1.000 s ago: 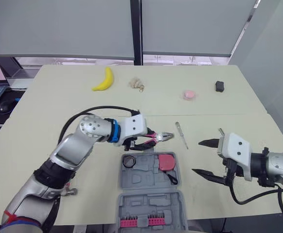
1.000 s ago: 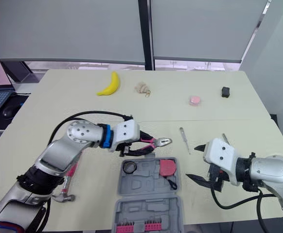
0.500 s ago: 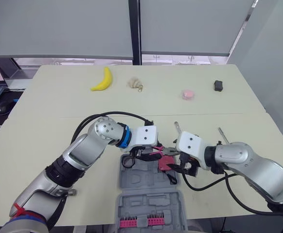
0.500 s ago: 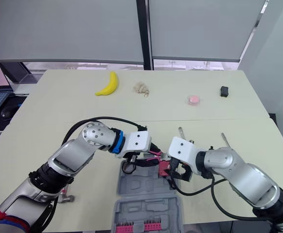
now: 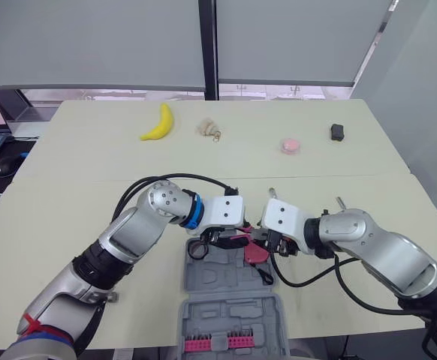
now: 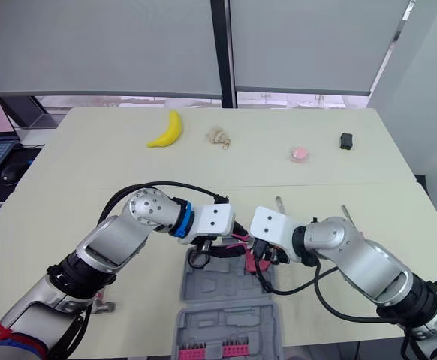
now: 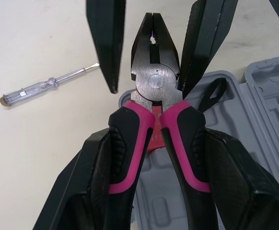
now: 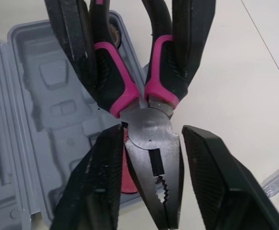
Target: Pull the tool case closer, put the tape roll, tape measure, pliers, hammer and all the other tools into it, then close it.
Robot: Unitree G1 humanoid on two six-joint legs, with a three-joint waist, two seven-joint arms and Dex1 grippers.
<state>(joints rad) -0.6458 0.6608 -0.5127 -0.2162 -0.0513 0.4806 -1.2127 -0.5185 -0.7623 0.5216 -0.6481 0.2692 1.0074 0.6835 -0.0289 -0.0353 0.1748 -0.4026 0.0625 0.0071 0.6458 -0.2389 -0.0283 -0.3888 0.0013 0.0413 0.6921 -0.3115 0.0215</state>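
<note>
Over the far edge of the open case (image 5: 220, 274), one change is recorded. The right gripper (image 8: 154, 136) hung spread and idle well off to the right a second ago. It has since swung in to the left and now meets the left gripper (image 7: 156, 125) head-on at the pliers (image 7: 154, 84). The left gripper has meanwhile carried the pliers from beyond the case's far rim to a spot above its far right part, over the red tape measure (image 5: 257, 252).

Assessment: the pliers are at the case but not yet in it. The second arm's arrival suggests either a handover or a two-handed straightening before they are laid into a recess. Which of the two cannot be settled from this.

Left gripper: closed on the two pink handles, one finger on each outer side, with the pliers' nose shut and pointing right.

Right gripper: partly open, with its fingers on either side of the steel head. One finger lies against or just beside the head and the other stands clear of it. It has hold of nothing as yet.

Remaining items: the tape roll (image 5: 197, 249) sits in the case's far left recess. A screwdriver (image 7: 48, 85) lies on the table just beyond the case, unpacked. The lid is still open.
</note>
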